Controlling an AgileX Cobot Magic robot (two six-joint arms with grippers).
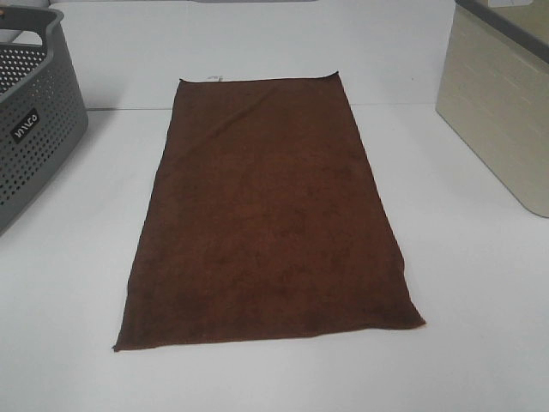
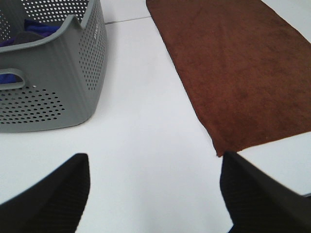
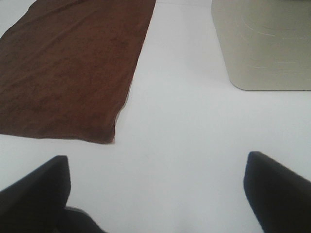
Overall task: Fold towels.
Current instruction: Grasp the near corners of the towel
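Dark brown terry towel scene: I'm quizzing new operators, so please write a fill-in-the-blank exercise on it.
1. The dark brown rectangular terry towel lies spread flat on the ____ table.
2. In the exterior high view, the grey perforated plastic basket stands on the towel's ____ side.
3. The left gripper and right gripper both stand ____, holding nothing.
Missing words: white; left; open.

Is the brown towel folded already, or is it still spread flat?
Spread flat: the towel lies as one single layer, all four corners showing.
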